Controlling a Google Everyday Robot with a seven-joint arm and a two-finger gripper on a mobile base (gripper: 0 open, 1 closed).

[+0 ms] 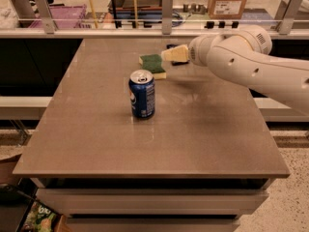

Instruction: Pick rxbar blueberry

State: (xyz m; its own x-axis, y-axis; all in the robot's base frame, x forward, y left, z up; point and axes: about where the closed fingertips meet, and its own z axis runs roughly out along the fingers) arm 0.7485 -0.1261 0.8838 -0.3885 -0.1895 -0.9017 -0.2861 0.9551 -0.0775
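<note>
My gripper (175,54) reaches in from the right on a white arm and hovers over the far middle of the table, just right of the green-and-yellow sponge (152,64). Only a small dark sliver (179,62) shows on the table under the gripper. It may be the rxbar blueberry, but the gripper hides most of it. A tall blue soda can (142,94) stands upright in the middle of the table, nearer to the camera than the gripper.
The brown table (145,144) has a rail with posts along its far edge (167,6). Boxes and bins stand behind the rail. The floor drops off at the table's right and front.
</note>
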